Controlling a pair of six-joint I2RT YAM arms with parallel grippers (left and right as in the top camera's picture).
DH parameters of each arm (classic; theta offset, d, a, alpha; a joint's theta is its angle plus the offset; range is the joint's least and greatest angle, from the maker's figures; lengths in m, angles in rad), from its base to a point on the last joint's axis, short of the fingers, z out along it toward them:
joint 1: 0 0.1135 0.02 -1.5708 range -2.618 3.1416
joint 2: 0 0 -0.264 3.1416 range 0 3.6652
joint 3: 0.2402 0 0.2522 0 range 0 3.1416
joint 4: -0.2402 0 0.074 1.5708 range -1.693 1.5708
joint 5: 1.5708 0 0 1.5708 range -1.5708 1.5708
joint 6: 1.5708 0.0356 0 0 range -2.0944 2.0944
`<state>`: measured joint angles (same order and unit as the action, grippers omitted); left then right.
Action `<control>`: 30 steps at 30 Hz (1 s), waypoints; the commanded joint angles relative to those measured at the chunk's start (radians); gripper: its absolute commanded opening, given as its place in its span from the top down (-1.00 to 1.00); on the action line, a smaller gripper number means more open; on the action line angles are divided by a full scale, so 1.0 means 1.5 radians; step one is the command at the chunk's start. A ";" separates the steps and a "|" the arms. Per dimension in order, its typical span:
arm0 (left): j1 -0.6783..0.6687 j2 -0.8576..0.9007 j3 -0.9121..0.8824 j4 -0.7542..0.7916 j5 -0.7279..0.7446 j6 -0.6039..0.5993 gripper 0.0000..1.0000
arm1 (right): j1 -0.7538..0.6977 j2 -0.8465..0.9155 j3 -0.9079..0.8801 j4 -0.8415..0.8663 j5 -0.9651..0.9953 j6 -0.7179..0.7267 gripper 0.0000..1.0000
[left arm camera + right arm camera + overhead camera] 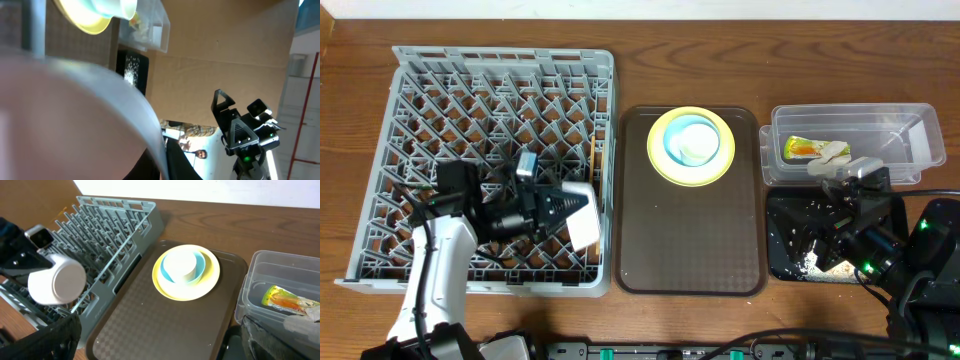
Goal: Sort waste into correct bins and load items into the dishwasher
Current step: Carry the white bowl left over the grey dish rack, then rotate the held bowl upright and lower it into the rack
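Small white cup (582, 216), on its side, is gripped by the closed left gripper (563, 211) over the right side of the large square grey plastic dish rack (420, 100); the right gripper (823, 222) hangs wide open above the shallow black tray (780, 250), dark against dark and hard to pick out there. The lower left of the left wrist view is pale blur. A clear plastic tub (910, 140) holds a yellow-green and orange wrapper (803, 148) and a crumpled white paper scrap (832, 153); white crumbs (810, 262) dot the black tray.

A brown serving tray (690, 240) lies flat near the middle of the wooden table (670, 60).
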<state>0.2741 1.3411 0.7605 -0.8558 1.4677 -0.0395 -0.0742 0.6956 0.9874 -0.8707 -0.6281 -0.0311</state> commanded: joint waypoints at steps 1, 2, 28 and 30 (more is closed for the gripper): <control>0.004 0.003 -0.024 0.000 -0.026 0.019 0.85 | 0.007 -0.002 0.007 -0.001 0.002 -0.008 -0.99; 0.004 0.003 -0.026 -0.001 -0.024 0.019 0.85 | 0.007 -0.002 0.007 -0.001 0.002 -0.007 -0.99; 0.060 0.003 -0.026 0.039 0.070 -0.037 0.85 | 0.007 -0.002 0.007 -0.001 0.002 -0.008 -0.99; 0.060 0.003 -0.026 0.043 0.070 -0.039 0.85 | 0.006 -0.002 0.007 -0.001 0.002 -0.008 -0.98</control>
<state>0.3584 1.3407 0.7277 -0.8001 1.5513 -0.0822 -0.0742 0.6956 0.9874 -0.8707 -0.6281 -0.0311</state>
